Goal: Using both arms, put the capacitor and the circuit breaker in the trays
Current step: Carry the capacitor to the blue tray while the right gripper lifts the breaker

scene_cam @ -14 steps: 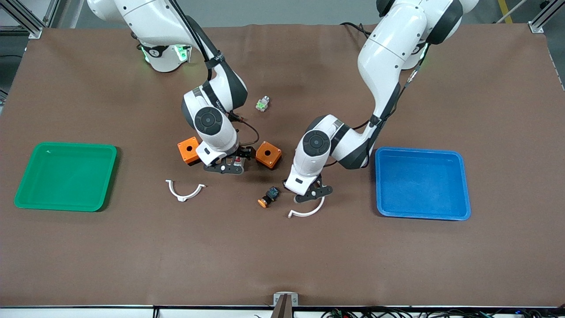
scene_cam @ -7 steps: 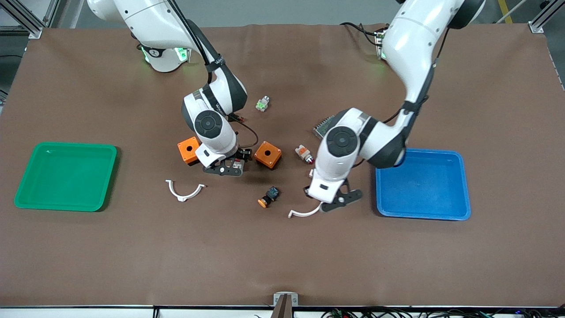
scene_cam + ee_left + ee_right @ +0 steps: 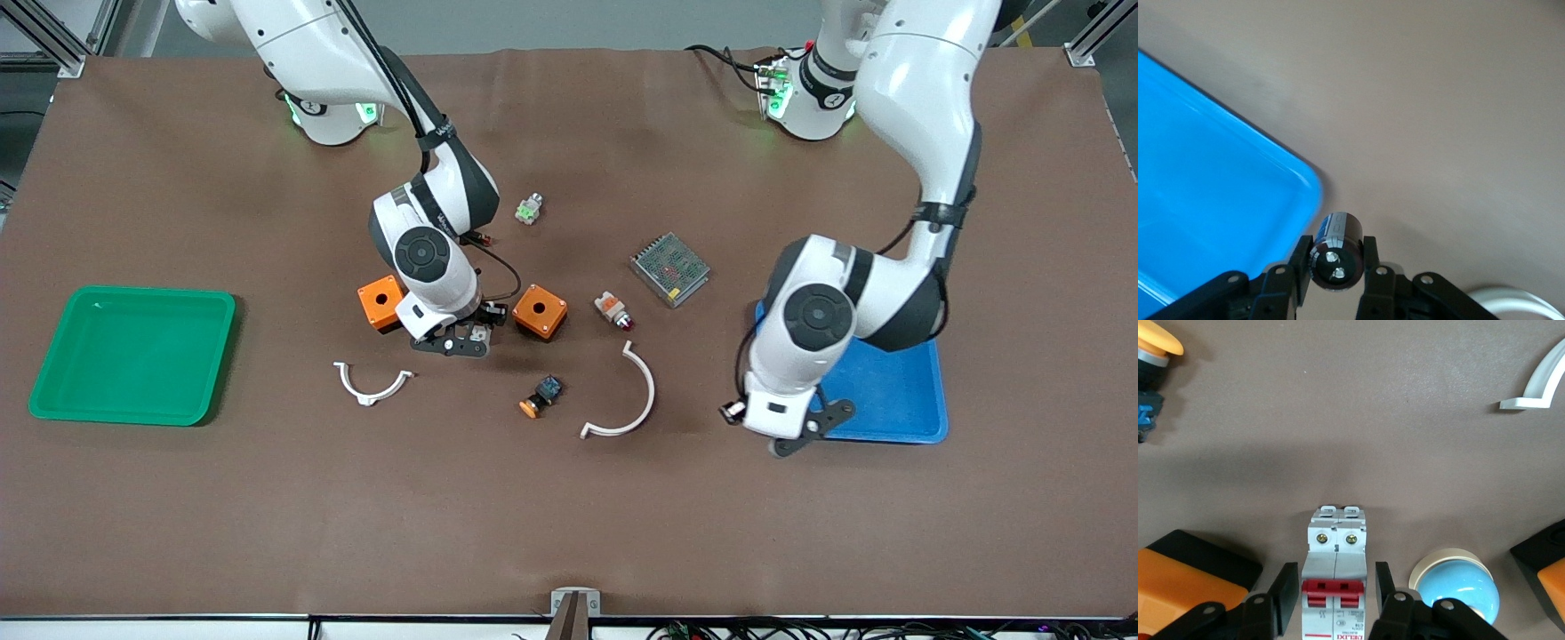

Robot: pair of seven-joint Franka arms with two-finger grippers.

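Observation:
The capacitor [image 3: 1338, 230], a small black cylinder with a pale band, is clamped between the fingers of my left gripper [image 3: 1337, 247]. That gripper [image 3: 805, 431] hangs over the table just off the corner of the blue tray [image 3: 889, 391]; the capacitor is hidden in the front view. The circuit breaker [image 3: 1336, 540], white-grey with red levers, lies on the table between two orange boxes [image 3: 380, 302] [image 3: 540, 311]. My right gripper [image 3: 1336, 573] is low over it [image 3: 458, 338], open, one finger on each side with a small gap.
A green tray [image 3: 133, 354] lies at the right arm's end. Two white arcs [image 3: 373, 384] [image 3: 627, 400], an orange-capped push button [image 3: 540, 396], a white-and-orange part [image 3: 613, 309], a mesh-topped box [image 3: 669, 268] and a small green part [image 3: 529, 210] lie mid-table. A blue dome [image 3: 1458, 587] sits beside the breaker.
My left arm swung away from the white arc toward the blue tray, carrying the capacitor. My right gripper stayed around the circuit breaker.

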